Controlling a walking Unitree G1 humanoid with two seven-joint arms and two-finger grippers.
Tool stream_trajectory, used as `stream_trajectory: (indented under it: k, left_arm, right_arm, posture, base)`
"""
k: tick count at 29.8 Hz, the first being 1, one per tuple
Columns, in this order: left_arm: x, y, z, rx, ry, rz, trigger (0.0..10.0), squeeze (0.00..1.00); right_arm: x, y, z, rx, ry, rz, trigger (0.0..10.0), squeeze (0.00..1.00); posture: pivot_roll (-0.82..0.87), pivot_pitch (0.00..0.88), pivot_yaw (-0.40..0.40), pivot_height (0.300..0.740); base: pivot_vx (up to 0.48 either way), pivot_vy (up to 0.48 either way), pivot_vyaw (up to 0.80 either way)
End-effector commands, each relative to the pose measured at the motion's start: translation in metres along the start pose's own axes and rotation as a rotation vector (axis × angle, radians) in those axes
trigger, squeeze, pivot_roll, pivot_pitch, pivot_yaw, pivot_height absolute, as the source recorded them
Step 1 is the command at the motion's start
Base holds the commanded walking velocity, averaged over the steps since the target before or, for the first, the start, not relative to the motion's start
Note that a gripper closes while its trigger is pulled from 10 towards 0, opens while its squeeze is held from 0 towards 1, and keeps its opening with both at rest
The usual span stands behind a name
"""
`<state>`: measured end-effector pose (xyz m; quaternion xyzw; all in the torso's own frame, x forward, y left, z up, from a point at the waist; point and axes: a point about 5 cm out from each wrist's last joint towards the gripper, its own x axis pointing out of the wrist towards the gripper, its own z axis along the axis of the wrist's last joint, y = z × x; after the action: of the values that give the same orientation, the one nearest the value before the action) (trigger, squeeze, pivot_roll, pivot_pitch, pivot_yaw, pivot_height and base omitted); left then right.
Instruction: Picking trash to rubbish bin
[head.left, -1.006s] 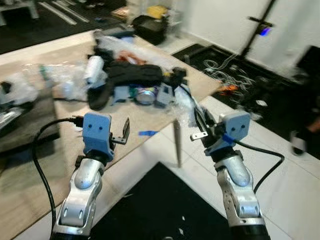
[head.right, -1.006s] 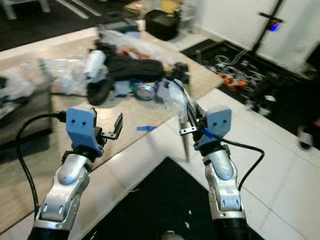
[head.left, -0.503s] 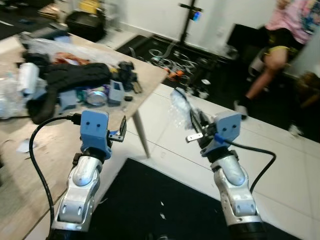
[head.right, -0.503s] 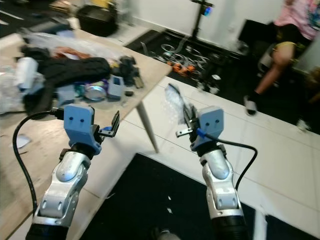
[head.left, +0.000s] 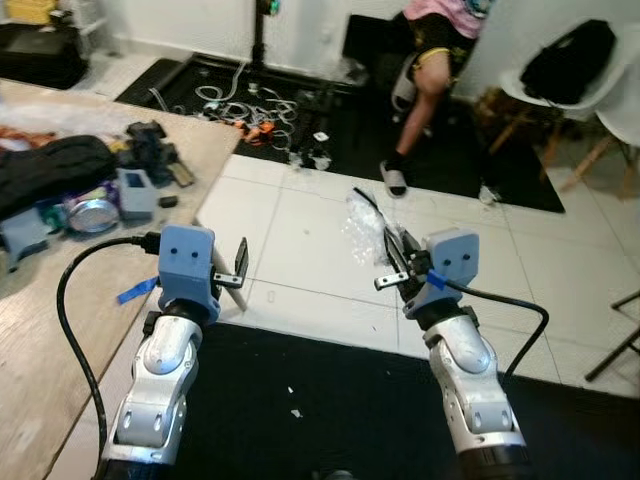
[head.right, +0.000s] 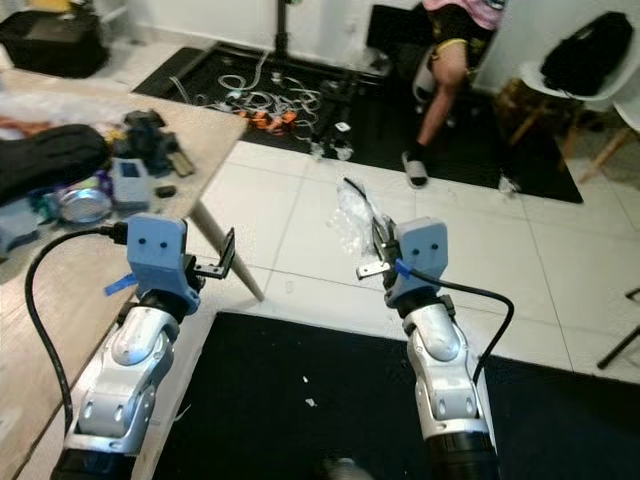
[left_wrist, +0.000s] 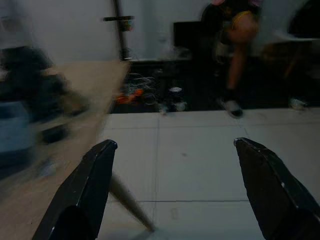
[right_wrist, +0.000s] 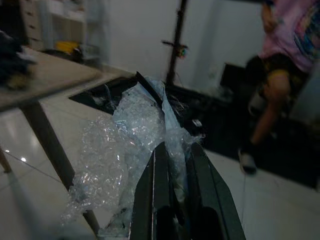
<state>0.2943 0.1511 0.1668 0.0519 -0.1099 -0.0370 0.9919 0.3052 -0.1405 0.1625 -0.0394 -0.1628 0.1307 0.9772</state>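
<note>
Clear crinkled plastic is the thing in hand. In the left eye view the right gripper (head.left: 396, 262) is closed on a wad of wrap (head.left: 362, 218), held up in front of the robot over the white tiled floor (head.left: 300, 240). The left gripper (head.left: 236, 277) hangs spread and empty beside the corner of the table (head.left: 60, 310), where a can (head.left: 92, 214) and other clutter lie. A person (head.left: 430, 60) sits at the far side by a white chair (head.left: 575, 85).

The right eye view tells the same: wrap above the right gripper, a black mat (head.right: 330, 400) under both arms.

In the left wrist view the two fingers (left_wrist: 87, 190) stand wide apart with nothing between them, floor and a table leg (left_wrist: 131, 207) beyond.

In the right wrist view the fingers (right_wrist: 165, 195) are pinched together on the wrap (right_wrist: 130, 145), which bunches out past their tips.

I judge this the carrying step: the trash is picked but not yet binned. No bin can be made out, so the next move calls for finding it, bringing the right gripper over its mouth, and only then releasing.
</note>
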Motion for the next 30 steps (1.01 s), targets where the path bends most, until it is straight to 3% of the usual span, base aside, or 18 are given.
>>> stream_trajectory:
  k: [1, 10, 19, 30]
  left_arm:
    - [-0.002, -0.003, -0.004, -0.003, 0.021, -0.016, 10.0, 0.0]
    - [-0.002, 0.002, -0.005, 0.011, 0.019, -0.025, 10.0, 0.0]
    - [0.006, 0.0, -0.008, 0.049, 0.031, -0.099, 10.0, 0.0]
    - [0.004, 0.002, -0.01, 0.057, 0.043, -0.121, 10.0, 0.0]
  right_arm:
    - [-0.003, -0.004, 0.0, 0.01, 0.007, -0.013, 10.0, 0.0]
    - [-0.006, -0.004, -0.012, 0.035, 0.045, -0.024, 10.0, 0.0]
    - [-0.016, -0.014, -0.026, 0.063, 0.093, -0.096, 10.0, 0.0]
    - [-0.02, -0.008, -0.031, 0.071, 0.101, -0.102, 10.0, 0.0]
  posture:
    - [0.02, 0.154, -0.05, 0.74]
    - [0.03, 0.147, -0.049, 0.74]
    - [0.06, 0.124, 0.02, 0.74]
    - [0.06, 0.124, 0.07, 0.74]
  base:
    - [0.0, 0.0, -0.8]
    - [0.0, 0.0, -0.8]
    - [0.0, 0.0, -0.8]
    - [0.0, 0.0, -0.8]
